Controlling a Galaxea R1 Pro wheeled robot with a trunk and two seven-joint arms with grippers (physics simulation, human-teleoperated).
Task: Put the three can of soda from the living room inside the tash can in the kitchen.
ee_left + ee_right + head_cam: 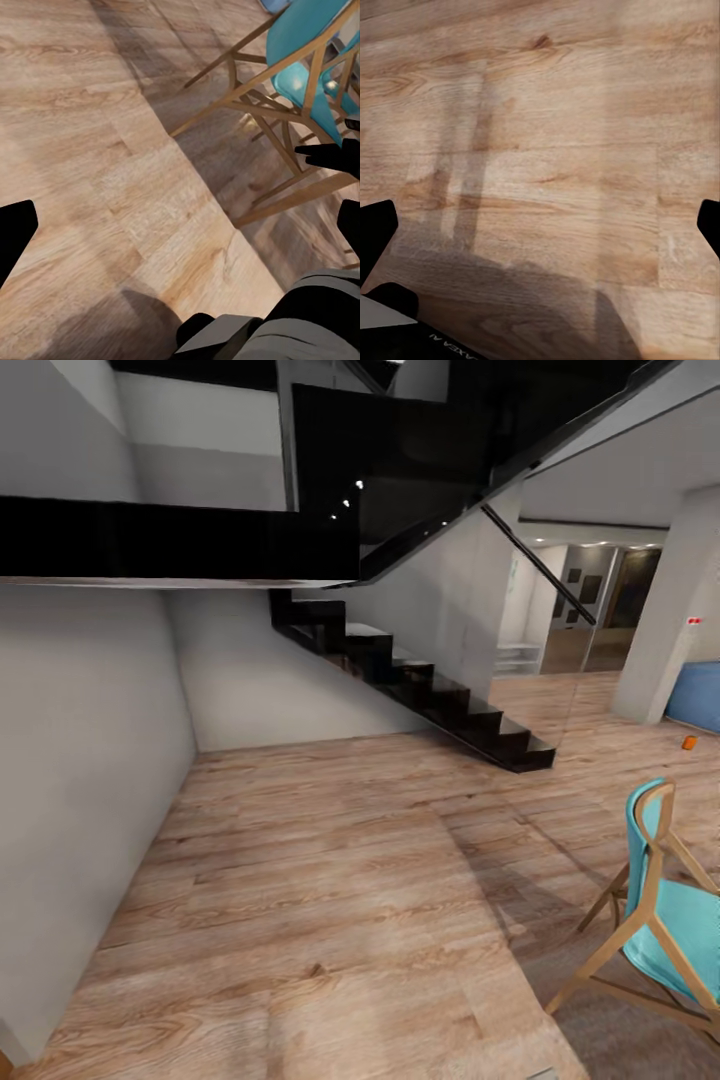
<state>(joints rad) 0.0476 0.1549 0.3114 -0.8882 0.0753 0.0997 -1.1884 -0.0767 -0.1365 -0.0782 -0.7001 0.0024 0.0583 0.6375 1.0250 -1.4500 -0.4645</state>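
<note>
One small orange can of soda (689,742) stands far off at the right edge of the head view, low down beside a blue sofa (698,696). The tash can is out of view. In the left wrist view my left gripper (180,232) hangs open over bare wood floor, with one black fingertip (15,234) at each side of the picture and nothing between them. My right gripper (544,229) is open too, its fingertips (375,234) wide apart above the floorboards and holding nothing.
A black staircase (420,690) with a glass side panel runs down across the middle. A grey wall (80,740) closes the left. A teal chair with wooden legs (660,920) stands close at the right, near my left gripper (315,45). A white pillar (670,620) stands beside the sofa.
</note>
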